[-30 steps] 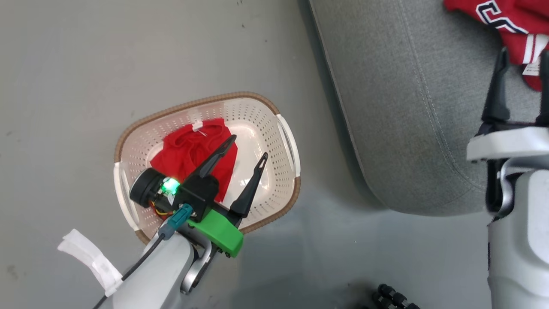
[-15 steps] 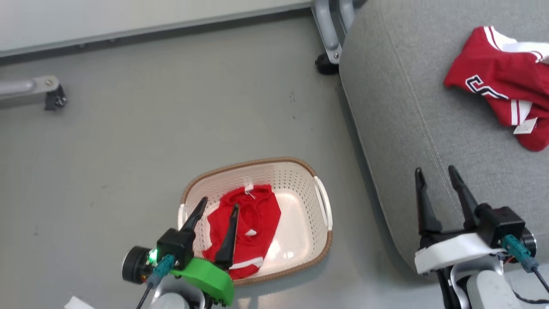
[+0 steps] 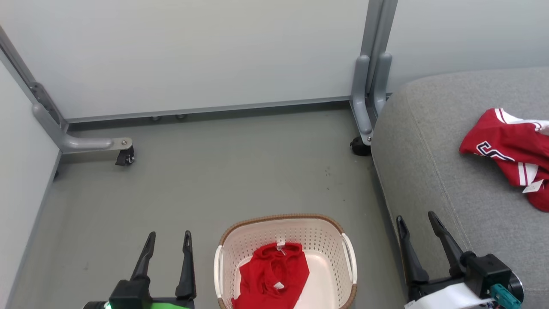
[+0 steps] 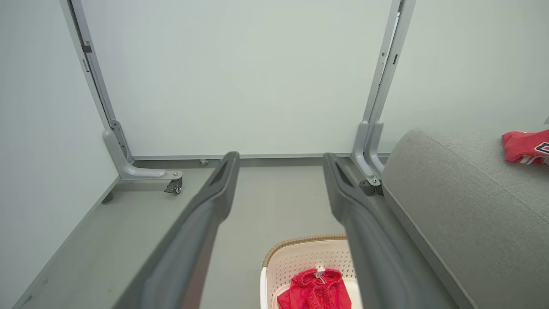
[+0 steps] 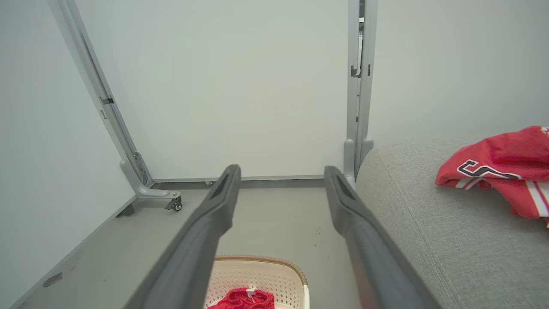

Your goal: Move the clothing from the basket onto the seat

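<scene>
Head view: find one red jersey (image 3: 272,274) crumpled in the basket (image 3: 300,234), a second jersey (image 3: 506,150) lying on the seat (image 3: 429,171); expect soft, light, floppy cloth and pinch a raised fold by the white-tagged top edge; note left gripper (image 3: 169,234) and right gripper (image 3: 415,216) both spread, empty.

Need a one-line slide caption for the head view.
Left claw and right claw open and empty; one red garment in the basket, a lettered jersey on the grey seat.

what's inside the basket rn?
One crumpled red garment lies in the basket, left of centre, and the bare cream bottom shows to its right. Anything beneath the cloth is covered, and the basket's near end is cut off by the frame.
</scene>
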Robot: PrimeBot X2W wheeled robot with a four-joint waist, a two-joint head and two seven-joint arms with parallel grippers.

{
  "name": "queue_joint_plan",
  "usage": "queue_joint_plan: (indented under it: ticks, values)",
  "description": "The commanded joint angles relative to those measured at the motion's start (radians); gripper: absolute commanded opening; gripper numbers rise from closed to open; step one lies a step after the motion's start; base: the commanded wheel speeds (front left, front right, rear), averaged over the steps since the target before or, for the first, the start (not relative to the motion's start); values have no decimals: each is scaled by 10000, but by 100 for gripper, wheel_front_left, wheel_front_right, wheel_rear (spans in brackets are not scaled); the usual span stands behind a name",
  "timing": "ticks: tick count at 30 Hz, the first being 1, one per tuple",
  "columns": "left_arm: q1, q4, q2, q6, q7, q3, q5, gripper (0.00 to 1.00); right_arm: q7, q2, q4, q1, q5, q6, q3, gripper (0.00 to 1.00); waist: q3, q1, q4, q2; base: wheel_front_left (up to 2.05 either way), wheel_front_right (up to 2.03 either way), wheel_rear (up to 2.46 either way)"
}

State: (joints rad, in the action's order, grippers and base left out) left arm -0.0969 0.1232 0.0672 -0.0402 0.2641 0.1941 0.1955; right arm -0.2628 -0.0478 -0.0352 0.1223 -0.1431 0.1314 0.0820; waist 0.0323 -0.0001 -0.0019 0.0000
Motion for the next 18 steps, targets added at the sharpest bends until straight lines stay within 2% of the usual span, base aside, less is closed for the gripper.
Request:
queue_joint_plan:
  ticks: [1, 10, 18]
  values:
    - [-275, -206, -55, -15, 2, -170, -163, 100, -30, -46, 38, 333, -129, -12, -4, 100, 494, 1, 342, 0, 0, 0, 0]
    - [-782, -661, -159, 300, 0, -420, -615, 100, -30, -44, -215, 507, -173, -12, 24, 100, 565, 1, 123, 0, 0, 0, 0]
    - [-545, -562, -162, 288, 0, -327, -453, 100, -30, -44, -215, 287, -225, -12, 43, 100, 473, 1, 65, 0, 0, 0, 0]
